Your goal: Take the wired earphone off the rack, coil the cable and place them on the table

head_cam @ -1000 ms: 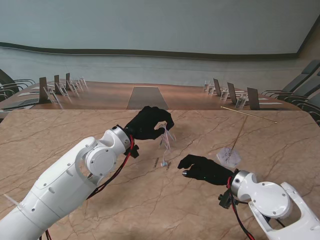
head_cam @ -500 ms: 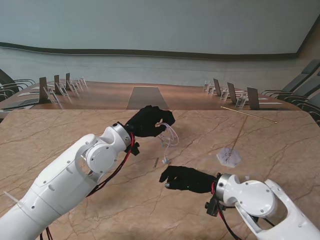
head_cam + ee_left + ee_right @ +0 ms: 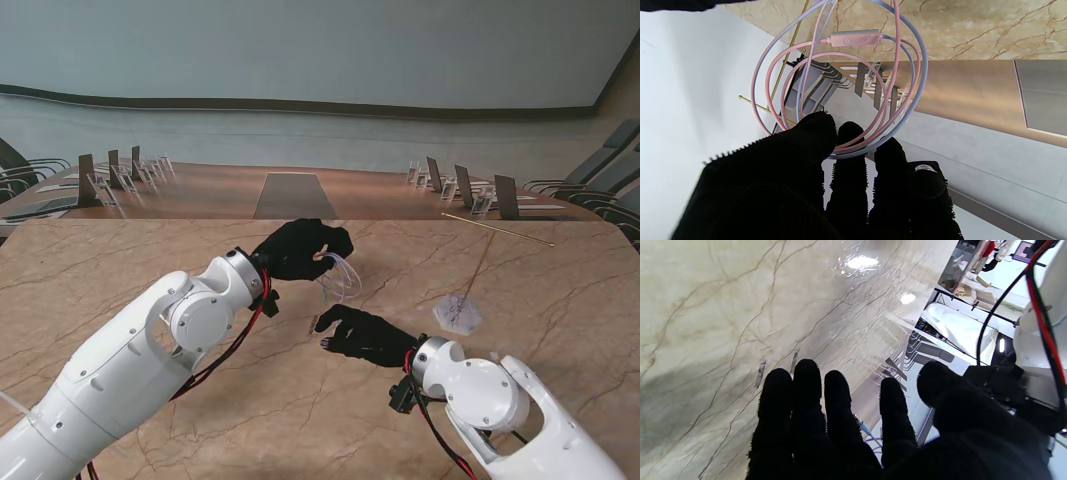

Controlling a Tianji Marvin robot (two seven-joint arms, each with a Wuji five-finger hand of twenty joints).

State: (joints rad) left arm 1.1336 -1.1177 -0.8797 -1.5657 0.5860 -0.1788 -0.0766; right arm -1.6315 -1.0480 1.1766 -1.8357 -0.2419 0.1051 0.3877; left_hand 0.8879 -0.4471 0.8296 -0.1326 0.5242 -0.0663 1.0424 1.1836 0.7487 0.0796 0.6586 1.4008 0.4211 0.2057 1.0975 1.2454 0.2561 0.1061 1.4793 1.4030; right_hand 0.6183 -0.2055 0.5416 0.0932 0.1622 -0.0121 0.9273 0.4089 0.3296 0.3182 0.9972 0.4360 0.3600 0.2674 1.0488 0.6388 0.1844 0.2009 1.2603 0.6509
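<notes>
Holding the wired earphone [image 3: 840, 83] aloft, the left hand [image 3: 300, 247] has its thumb and fingers [image 3: 848, 140] pinched on several pink-and-blue loops, with the inline remote [image 3: 855, 37] hanging on the far side of the bundle; seen from the stand, the coil [image 3: 340, 275] dangles at about 3 o'clock of that hand, above the marble table [image 3: 120, 270]. Right hand [image 3: 362, 333] sits at roughly 5 o'clock of the coil, nearer to me, fingers [image 3: 806, 386] partly curled and spread apart over the table; a short blue cable end [image 3: 866, 430] shows between two of them, but I cannot tell whether it is gripped or merely lying across the glove. Rack [image 3: 458, 312], a clear base with a thin gold rod, stands well apart at 3 o'clock and carries nothing. Judgement: removal done, coiling well along, placement not yet made. Risks from here: the loops are uneven and held at a single pinch point, so any slackening of that pinch would likely let them spring apart; if the right hand drags on the loose end, the coil may be pulled out of round or stripped from the pinch; setting down without support underneath may let the bundle unwind on the slick stone.
</notes>
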